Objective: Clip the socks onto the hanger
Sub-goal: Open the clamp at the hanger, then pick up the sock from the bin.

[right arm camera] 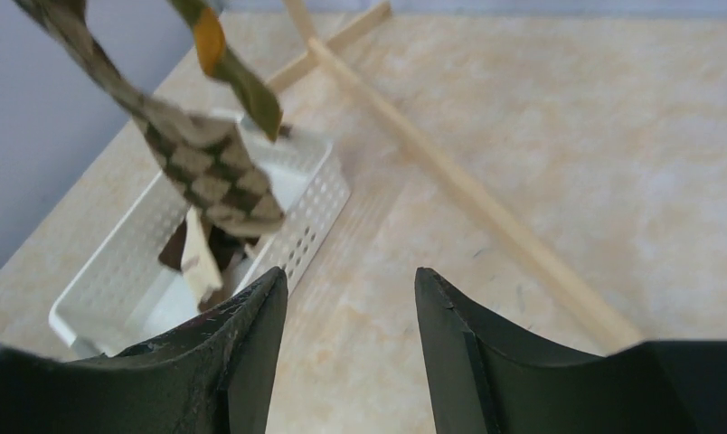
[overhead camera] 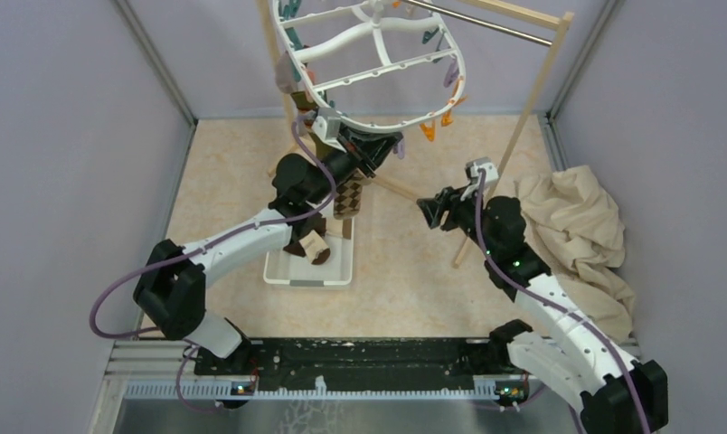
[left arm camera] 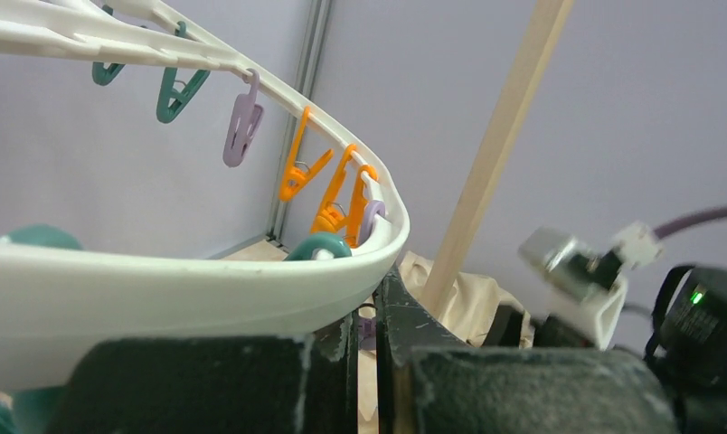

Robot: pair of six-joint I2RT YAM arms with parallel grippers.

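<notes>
From above, the hanger (overhead camera: 378, 70) hangs tilted at the far end of the table. The left fingers (overhead camera: 376, 145) are raised right against its near rim. An argyle sock (overhead camera: 348, 197) dangles lengthwise straight down below that rim, above a white basket (overhead camera: 287, 271) holding more socks (overhead camera: 310, 246). The right fingers (overhead camera: 429, 210) hover nearby, to the sock's right.

The left wrist view shows the left fingers (left arm camera: 188, 384) closed to a thin slit just under the white rim (left arm camera: 161, 294). I cannot tell whether anything is pinched between them. Orange pegs (left arm camera: 301, 167) hang further along the rim.

The right wrist view shows the right fingers (right arm camera: 215, 362) spread wide and holding nothing. The argyle sock (right arm camera: 206, 167) and an olive green sock (right arm camera: 242, 81) hang ahead and to their left. The left arm is plainly nearer the pegs.
</notes>
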